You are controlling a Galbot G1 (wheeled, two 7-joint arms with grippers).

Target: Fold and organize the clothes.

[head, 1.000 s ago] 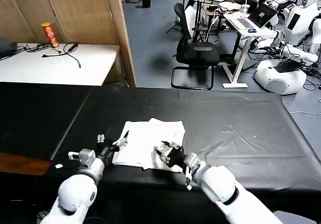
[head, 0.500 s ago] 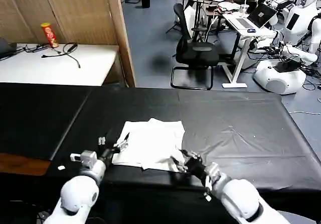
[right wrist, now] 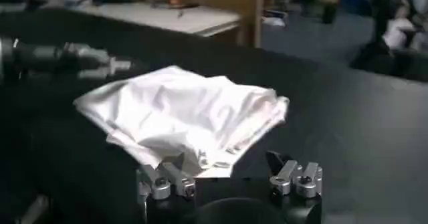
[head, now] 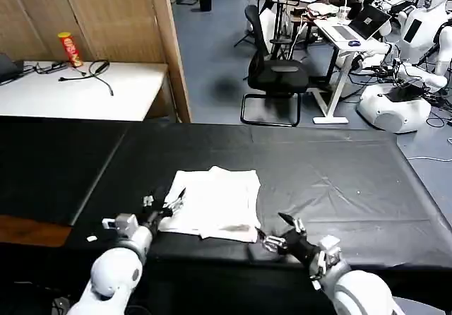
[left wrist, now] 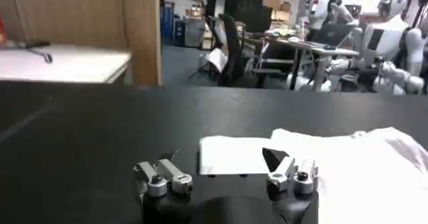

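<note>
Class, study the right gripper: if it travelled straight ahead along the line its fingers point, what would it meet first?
Probably the near edge of the folded white T-shirt. The right gripper, fingers open, points at it across bare black table; depth is uncertain.

We see a plain white cotton T-shirt (head: 214, 202), folded, with no print showing, lying on a matte black table cover (head: 339, 181). Beside the shirt, our left gripper (head: 164, 203) has silver-grey fingers on a black base; our right gripper (head: 280, 232) near the cover's front edge looks the same. Behind the black cover stands a white tabletop (head: 78, 89) bearing black cables (head: 92, 71) and a red-and-yellow cylindrical can (head: 70, 49).
</note>
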